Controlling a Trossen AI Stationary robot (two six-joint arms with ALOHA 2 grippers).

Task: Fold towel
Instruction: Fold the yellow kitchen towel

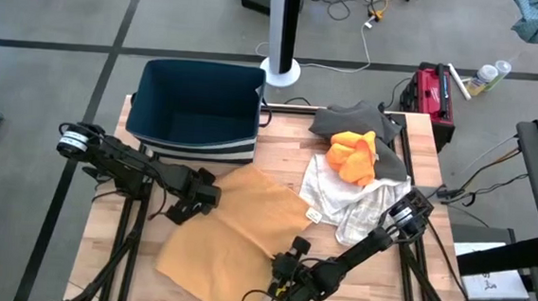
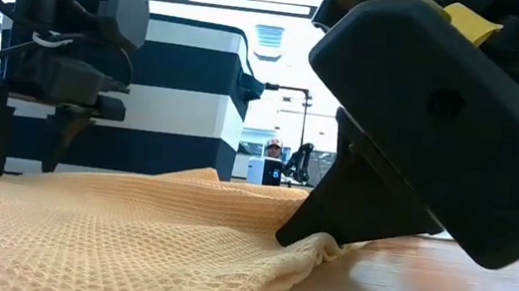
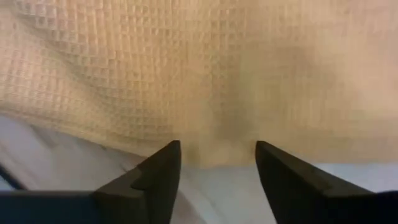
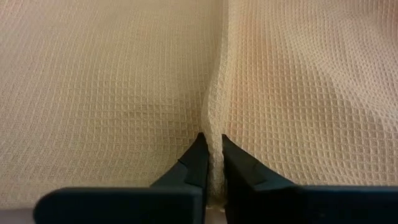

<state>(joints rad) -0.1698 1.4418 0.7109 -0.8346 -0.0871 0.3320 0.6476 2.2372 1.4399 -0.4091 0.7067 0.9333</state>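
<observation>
A tan waffle-weave towel (image 1: pixel 230 233) lies spread across the front middle of the wooden worktop (image 1: pixel 279 137). The right gripper (image 1: pixel 284 275) is low at the towel's near right edge, its 2 fingers (image 4: pixel 199 165) closed on a thin pinched ridge of cloth. The left gripper (image 1: pixel 189 202) sits at the towel's far left edge, fingers (image 3: pixel 155 177) open, straddling the hem and holding nothing.

The right pinch looks shallow, so a quick lift could let the cloth slip free. With only 1 side held, a pull may drag or skew the towel instead of folding it.

A dark bin (image 1: pixel 196 112) stands just behind the left gripper, and a pile of other cloths (image 1: pixel 353 175) touches the towel's right side. Bare worktop shows beside the right arm.
</observation>
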